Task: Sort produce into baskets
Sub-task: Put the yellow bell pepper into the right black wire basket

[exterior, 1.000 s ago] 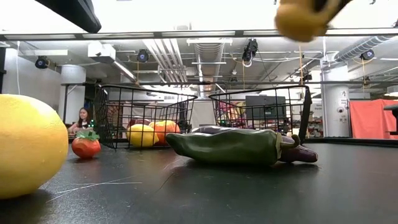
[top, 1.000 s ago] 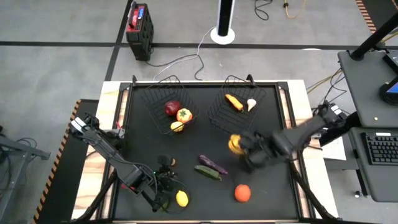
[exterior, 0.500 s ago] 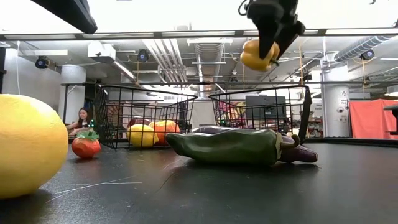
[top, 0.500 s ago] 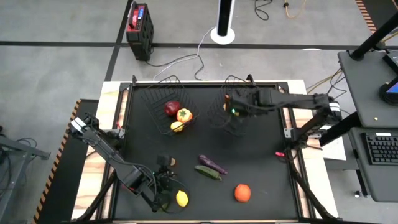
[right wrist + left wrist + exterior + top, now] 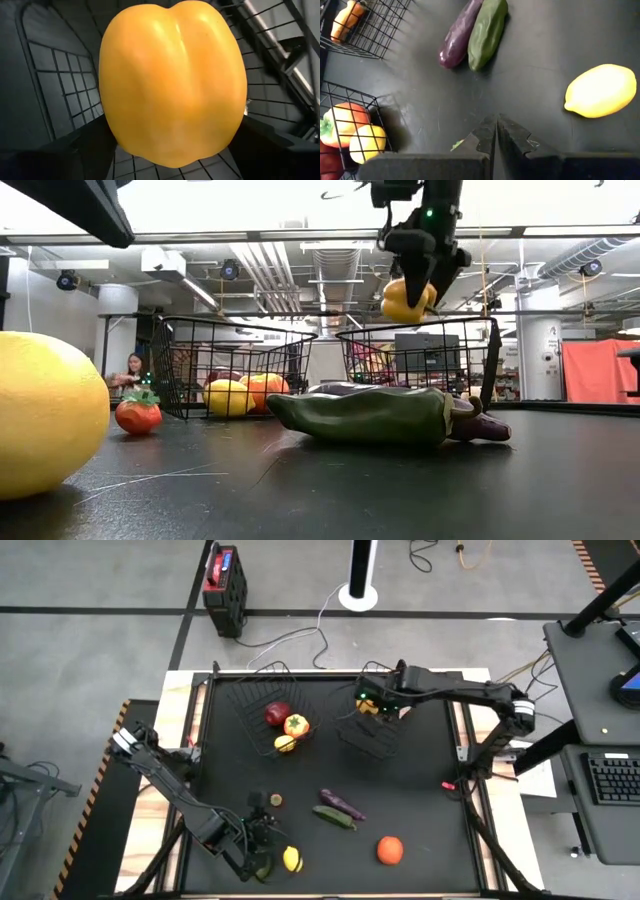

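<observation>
My right gripper (image 5: 412, 272) is shut on a yellow pepper (image 5: 404, 300) above the right wire basket (image 5: 352, 730), at the table's far side. The left wire basket (image 5: 255, 705) holds a red apple (image 5: 277, 714), an orange-red pepper (image 5: 296, 725) and a yellow fruit (image 5: 286, 744). A purple eggplant (image 5: 342, 803) and a green cucumber (image 5: 333, 818) lie side by side mid-table. A lemon (image 5: 292, 859) lies by the near edge. My left gripper (image 5: 496, 129) is shut and empty, just left of the lemon. My right gripper pinches the yellow pepper between its two fingers, which sit on opposite sides of it (image 5: 116, 137). The fingers come from above, pointing down. The pepper hangs below them, lifted clear, over the right basket's open top.
An orange-red round fruit (image 5: 390, 850) lies near the front right. A small tomato (image 5: 276, 801) sits near my left gripper. A carrot (image 5: 347, 20) lies in the right basket. A person (image 5: 132, 370) shows in the room beyond the table.
My right gripper has carried the yellow pepper from the table's middle right toward the far edge, up and over the right basket, then come down a little above it. The pepper stays in the hold, clear of everything.
</observation>
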`<state>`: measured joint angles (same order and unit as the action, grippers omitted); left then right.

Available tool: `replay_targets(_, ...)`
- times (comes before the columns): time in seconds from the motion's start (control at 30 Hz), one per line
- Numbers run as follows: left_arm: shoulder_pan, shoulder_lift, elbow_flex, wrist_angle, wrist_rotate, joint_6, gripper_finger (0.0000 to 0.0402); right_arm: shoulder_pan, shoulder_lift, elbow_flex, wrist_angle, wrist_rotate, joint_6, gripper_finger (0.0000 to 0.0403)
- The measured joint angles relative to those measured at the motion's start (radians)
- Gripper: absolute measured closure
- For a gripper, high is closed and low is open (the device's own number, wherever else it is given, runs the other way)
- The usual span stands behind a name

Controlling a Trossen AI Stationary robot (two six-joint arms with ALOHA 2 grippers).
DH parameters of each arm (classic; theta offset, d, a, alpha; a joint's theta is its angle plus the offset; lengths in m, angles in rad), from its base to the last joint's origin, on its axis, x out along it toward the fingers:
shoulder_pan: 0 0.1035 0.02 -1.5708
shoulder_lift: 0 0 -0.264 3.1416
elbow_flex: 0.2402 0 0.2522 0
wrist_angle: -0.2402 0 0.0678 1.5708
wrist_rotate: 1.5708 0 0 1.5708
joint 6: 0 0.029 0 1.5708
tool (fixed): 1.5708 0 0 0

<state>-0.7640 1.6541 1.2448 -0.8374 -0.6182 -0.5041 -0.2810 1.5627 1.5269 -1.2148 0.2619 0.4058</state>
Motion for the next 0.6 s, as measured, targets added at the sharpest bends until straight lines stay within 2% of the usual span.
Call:
replay_targets(0.23,-0.019,-0.008,-0.017,0.0,-0.023,-0.031,0.04,0.0,0.074,-0.002,0.002,-0.001,-0.027,0.0087)
replay_targets(0.6,-0.037,-0.015,-0.029,-0.004,-0.029,-0.086,0.04,0.0,0.087,-0.051,0.02,-0.008,-0.063,0.008)
